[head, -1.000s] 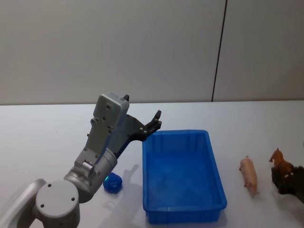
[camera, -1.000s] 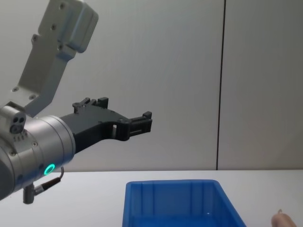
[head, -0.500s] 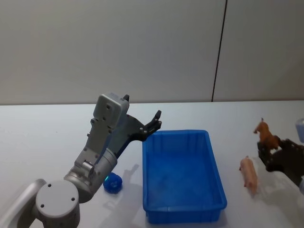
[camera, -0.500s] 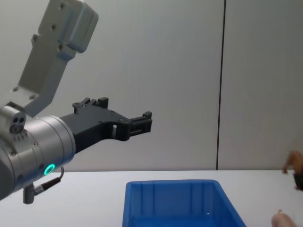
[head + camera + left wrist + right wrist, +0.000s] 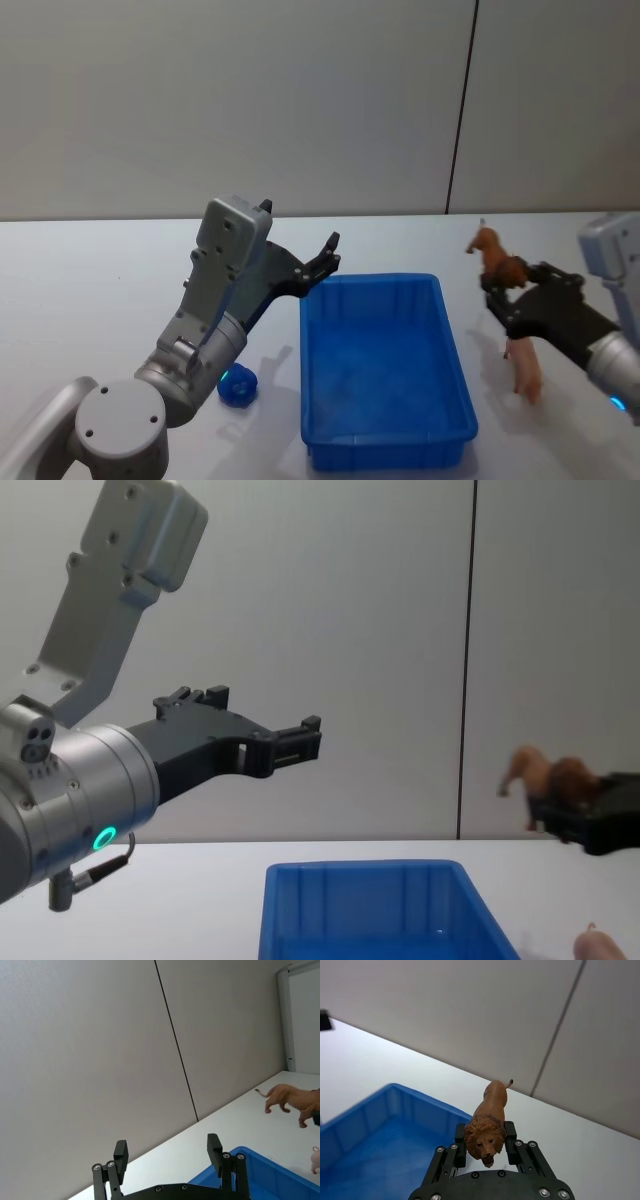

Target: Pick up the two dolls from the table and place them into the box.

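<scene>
The blue box [image 5: 456, 372] sits mid-table. My right gripper [image 5: 503, 283] is shut on a brown lion toy [image 5: 489, 247] and holds it in the air just right of the box's far right corner; in the right wrist view the lion [image 5: 488, 1119] faces the camera between the fingers. A pale pink doll [image 5: 525, 374] lies on the table [image 5: 90, 290] right of the box. A blue roundish doll [image 5: 238, 385] lies left of the box, partly behind my left arm. My left gripper [image 5: 302, 232] hangs open and empty, raised above the box's far left corner.
A plain grey wall with a dark vertical seam [image 5: 460, 110] rises behind the table. My left arm's large wrist housing [image 5: 230, 250] stands beside the box's left side. White tabletop stretches to the left and behind the box.
My right gripper has carried the lion from the far right edge leftward and upward, to the box's right far corner. The left arm, both dolls and the box have not moved.
</scene>
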{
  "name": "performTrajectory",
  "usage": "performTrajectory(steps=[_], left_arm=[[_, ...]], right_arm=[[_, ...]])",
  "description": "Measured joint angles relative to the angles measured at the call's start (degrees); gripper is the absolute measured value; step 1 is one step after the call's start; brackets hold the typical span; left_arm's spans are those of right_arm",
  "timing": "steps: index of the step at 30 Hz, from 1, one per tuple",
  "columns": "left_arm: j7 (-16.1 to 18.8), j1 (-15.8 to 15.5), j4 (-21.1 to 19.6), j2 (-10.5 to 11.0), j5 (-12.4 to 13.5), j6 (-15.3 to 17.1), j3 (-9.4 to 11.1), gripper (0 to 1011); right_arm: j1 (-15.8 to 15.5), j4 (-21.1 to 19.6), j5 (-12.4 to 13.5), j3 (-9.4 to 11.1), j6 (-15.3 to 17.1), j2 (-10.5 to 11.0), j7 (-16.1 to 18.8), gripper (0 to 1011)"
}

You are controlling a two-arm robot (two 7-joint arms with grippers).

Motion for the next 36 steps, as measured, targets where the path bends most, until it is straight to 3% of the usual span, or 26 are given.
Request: performTrajectory(steps=[14, 27, 33, 36], left_arm=[[0.0, 0.0, 0.0, 0.0, 0.0, 0.0, 0.0, 1000], [0.0, 0.0, 0.0, 0.0, 0.0, 0.0, 0.0, 1000], [0.0, 0.0, 0.0, 0.0, 0.0, 0.0, 0.0, 1000], [0.0, 0.0, 0.0, 0.0, 0.0, 0.0, 0.0, 1000]], right_arm=[[2.9, 2.0, -0.8, -3.9, 1.7, -4.1, 8.2, 449], [4.1, 4.0, -0.9, -5.5, 3.3, -6.0, 9.2, 872], [3.5, 3.8, -0.2, -5.1, 3.5, -5.3, 7.7, 1001], [2.9, 3.3, 0.4, -4.6, 3.7, -4.6, 6.7, 1001]])
